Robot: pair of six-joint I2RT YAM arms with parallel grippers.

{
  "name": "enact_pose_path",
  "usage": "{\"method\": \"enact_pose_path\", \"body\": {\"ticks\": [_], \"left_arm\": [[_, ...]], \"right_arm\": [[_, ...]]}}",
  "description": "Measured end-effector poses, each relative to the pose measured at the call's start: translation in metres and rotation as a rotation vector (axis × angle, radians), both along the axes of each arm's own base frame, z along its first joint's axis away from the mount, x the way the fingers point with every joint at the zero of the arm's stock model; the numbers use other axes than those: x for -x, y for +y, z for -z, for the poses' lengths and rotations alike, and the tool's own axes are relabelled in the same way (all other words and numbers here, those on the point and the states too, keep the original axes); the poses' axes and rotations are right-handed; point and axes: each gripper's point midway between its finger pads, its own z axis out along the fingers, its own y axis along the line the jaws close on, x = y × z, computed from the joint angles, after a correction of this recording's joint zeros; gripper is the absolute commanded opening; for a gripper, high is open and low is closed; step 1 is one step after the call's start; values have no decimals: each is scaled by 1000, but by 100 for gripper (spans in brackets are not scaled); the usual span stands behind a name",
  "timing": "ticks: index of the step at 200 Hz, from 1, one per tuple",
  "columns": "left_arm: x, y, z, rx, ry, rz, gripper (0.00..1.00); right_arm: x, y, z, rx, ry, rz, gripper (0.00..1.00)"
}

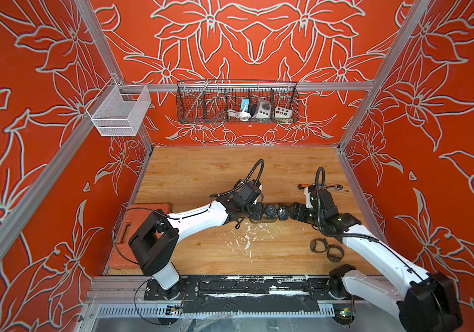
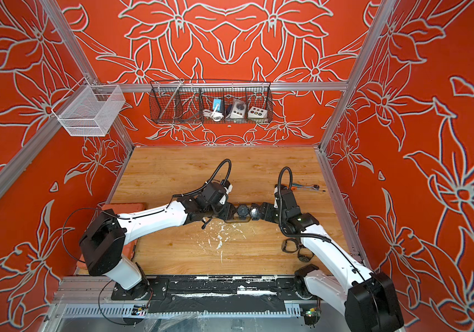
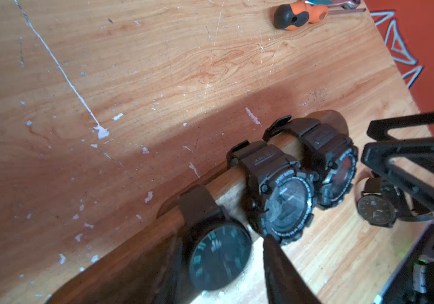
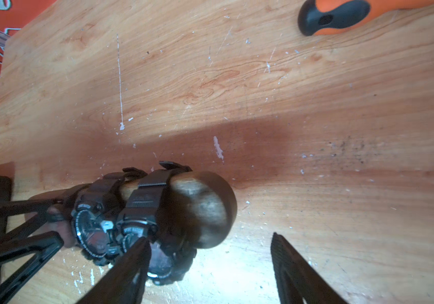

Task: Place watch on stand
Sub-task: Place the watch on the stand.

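The dark wooden stand lies mid-table between my two grippers. Three watches are strapped round its bar: a round-dial watch and two black sport watches. My left gripper is open and straddles the round-dial watch, with a gap between the dial and one finger. At the stand's rounded end my right gripper stands wide open, holding nothing. Both top views show the sport watches between the grippers.
Two more watches lie on the table by the right arm. An orange-handled screwdriver and a ratchet lie behind the right gripper. An orange tool case sits at the left edge. Wire baskets hang on the walls.
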Motion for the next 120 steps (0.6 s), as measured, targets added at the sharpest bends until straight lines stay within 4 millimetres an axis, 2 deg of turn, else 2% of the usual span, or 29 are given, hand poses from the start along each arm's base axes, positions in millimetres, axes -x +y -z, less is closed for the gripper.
{"method": "enact_pose_path", "body": {"ticks": [29,63,98,120], "left_arm": [[2,2,-5,6,-4,1,57],[11,10,-25,42,-32,3,60],[31,39,-51,96,-101,-36,69],[40,62,-58,122,-139,-82,70]], "right_arm": [[4,-9,0,41,2,18,76],[13,-23,1,97,26,52,75],[24,-40,-4,152,56,105,68],[37,-50,-1,179,95,138,64]]}}
